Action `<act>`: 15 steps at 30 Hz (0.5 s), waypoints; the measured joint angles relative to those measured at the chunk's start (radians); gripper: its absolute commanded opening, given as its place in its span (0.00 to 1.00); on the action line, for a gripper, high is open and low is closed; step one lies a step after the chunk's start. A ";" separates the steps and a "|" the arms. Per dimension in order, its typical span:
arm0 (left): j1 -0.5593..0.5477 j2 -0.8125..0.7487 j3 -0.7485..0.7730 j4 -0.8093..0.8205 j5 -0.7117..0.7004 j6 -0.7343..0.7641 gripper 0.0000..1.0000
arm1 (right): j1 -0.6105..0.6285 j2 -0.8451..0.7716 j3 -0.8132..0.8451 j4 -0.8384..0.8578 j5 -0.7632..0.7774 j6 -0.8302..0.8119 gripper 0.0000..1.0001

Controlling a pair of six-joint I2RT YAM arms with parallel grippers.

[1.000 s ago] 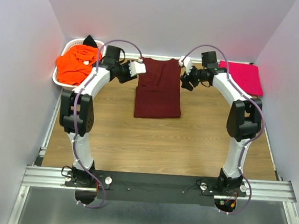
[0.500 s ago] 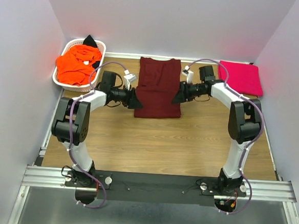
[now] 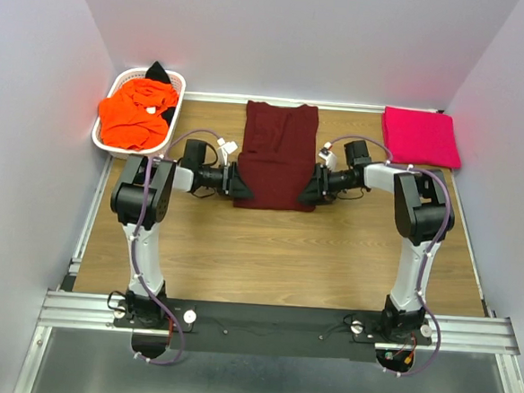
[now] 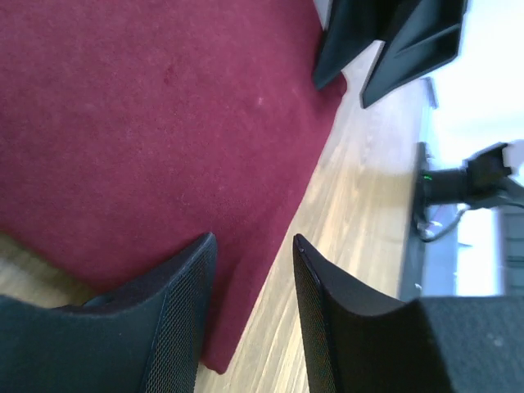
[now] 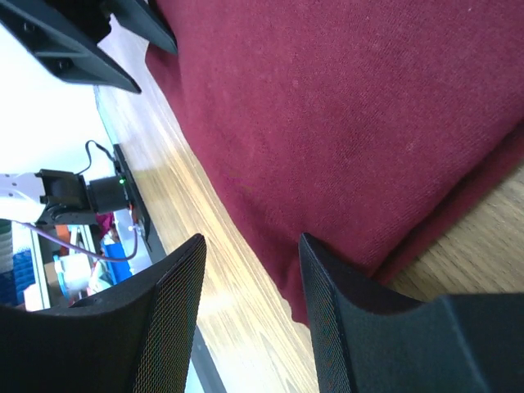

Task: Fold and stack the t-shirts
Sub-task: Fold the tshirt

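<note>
Closely, left tool [image 4: 252, 243], right tool [image 5: 251, 240] agape at maroon shirt [image 4: 147, 123], pink shirt [image 3: 419, 136] overhead only

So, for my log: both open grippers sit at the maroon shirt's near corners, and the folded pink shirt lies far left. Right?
No: the top external view shows the folded pink shirt far right. The left gripper and right gripper, both open, do sit at the near corners of the maroon shirt.
</note>
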 measured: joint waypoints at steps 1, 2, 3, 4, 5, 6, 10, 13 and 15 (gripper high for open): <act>0.011 0.015 0.005 0.009 0.021 -0.010 0.52 | -0.002 0.000 -0.002 0.004 -0.003 0.000 0.57; 0.016 0.016 0.007 0.010 0.026 -0.010 0.52 | -0.008 0.000 -0.006 0.009 -0.003 0.000 0.57; 0.020 0.016 0.007 0.009 0.026 -0.009 0.52 | -0.012 0.000 -0.011 0.015 -0.008 -0.001 0.57; 0.027 0.016 0.007 0.003 0.029 -0.006 0.52 | -0.014 0.000 -0.015 0.018 -0.013 -0.001 0.57; 0.033 0.016 0.007 -0.004 0.032 0.000 0.52 | -0.020 0.000 -0.018 0.018 -0.018 -0.004 0.57; 0.039 0.016 0.007 -0.011 0.034 0.006 0.51 | -0.027 0.000 -0.021 0.016 -0.023 -0.009 0.57; 0.071 0.005 -0.001 -0.049 0.052 0.051 0.51 | -0.054 -0.017 -0.023 -0.023 -0.022 -0.072 0.58; 0.078 -0.055 -0.036 -0.090 0.048 0.089 0.50 | -0.071 -0.061 -0.026 -0.080 0.003 -0.120 0.58; 0.066 -0.124 -0.062 -0.123 0.044 0.106 0.49 | -0.074 -0.095 -0.026 -0.101 0.002 -0.124 0.56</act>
